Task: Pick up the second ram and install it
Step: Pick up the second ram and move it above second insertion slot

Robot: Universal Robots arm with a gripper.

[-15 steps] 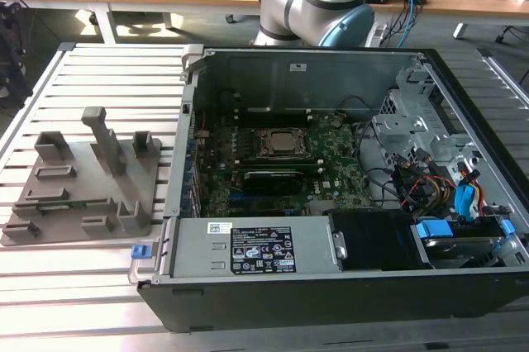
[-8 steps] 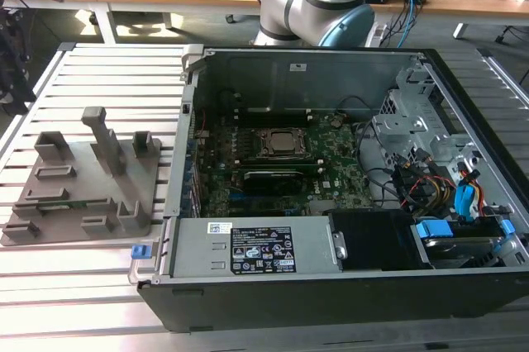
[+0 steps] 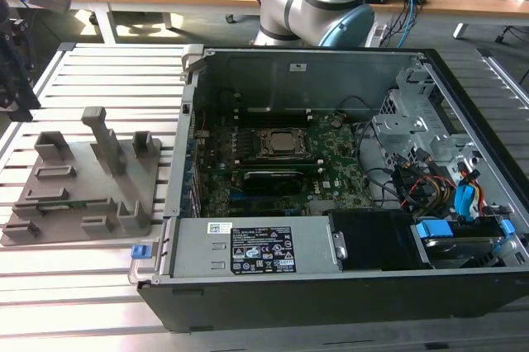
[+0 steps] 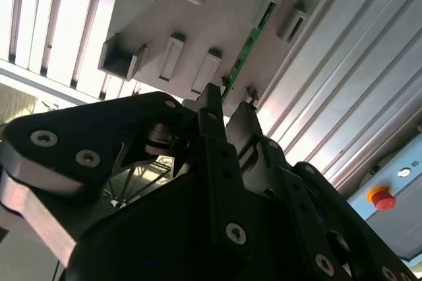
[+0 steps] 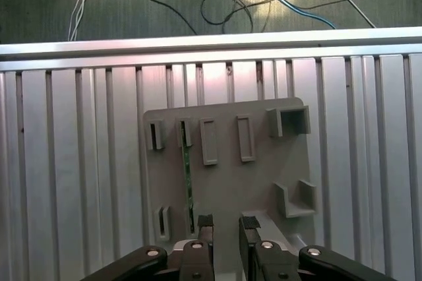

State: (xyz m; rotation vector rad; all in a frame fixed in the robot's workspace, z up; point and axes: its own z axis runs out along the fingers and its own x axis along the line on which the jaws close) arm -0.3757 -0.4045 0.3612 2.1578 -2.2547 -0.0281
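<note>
We find the gripper (image 5: 227,223), jaws parted and empty, offset from the second ram (image 5: 188,182) in its grey tray (image 5: 264,182); descending thus risks striking it.

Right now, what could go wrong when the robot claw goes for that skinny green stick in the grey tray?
1. In the first wrist view the second ram stands on edge just beside the open gripper, not between its fingers. A finger might come down on the ram's edge instead of straddling it.
2. The grey tray has upright posts close to the ram, so a finger might bump one and shift the tray.
</note>
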